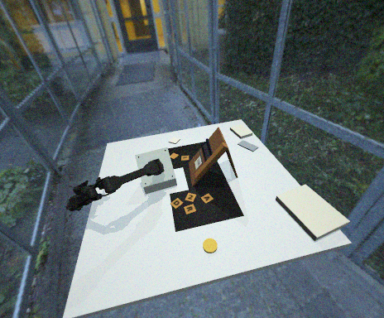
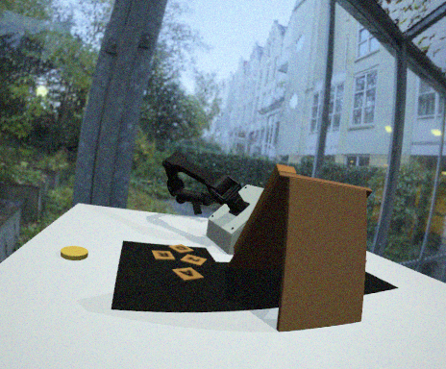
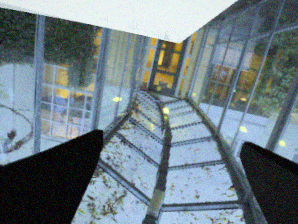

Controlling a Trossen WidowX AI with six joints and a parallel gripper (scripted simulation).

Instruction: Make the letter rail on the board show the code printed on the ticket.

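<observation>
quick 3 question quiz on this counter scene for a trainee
1. True or false: the black tool grips an orange letter tile.
2. How many orange letter tiles lie together on the black mat in front of the brown wooden board?
3. The flat yellow disc lies: A) on the mat, B) on the white counter, C) on the board.

Key: 1 false, it is open and off the counter's edge. 2 four. 3 B.
</observation>
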